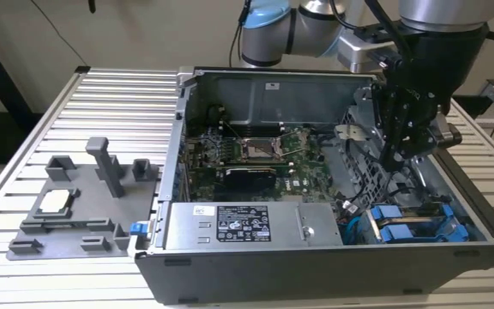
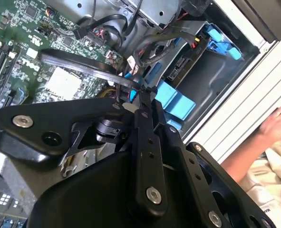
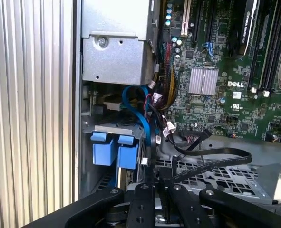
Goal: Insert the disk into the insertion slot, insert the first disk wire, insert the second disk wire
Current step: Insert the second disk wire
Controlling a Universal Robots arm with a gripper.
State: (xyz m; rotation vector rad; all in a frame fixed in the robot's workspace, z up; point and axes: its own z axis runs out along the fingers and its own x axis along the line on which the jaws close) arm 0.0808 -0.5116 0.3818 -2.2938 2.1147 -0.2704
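Two blue-framed drives (image 1: 391, 224) sit side by side in the grey cage, the insertion slot (image 1: 431, 212), at the near right corner of the open computer case in the exterior view. I cannot tell which one is the disk. Their blue tabs (image 3: 115, 152) show in the first wrist view. My gripper (image 1: 399, 156) hangs inside the case, above and behind the cage. In both wrist views its black fingers (image 2: 147, 123) are closed on a flat black disk wire (image 2: 83, 64), which loops back over the perforated cage top (image 3: 226, 178).
A grey power supply box (image 1: 247, 226) with a sticker lies beside the cage. The green motherboard (image 1: 256, 151) fills the case floor. Loose blue and black cables (image 3: 152, 107) run by the drives. A grey fixture (image 1: 80, 203) stands on the slatted table. A person's hand (image 2: 278, 126) is near the case.
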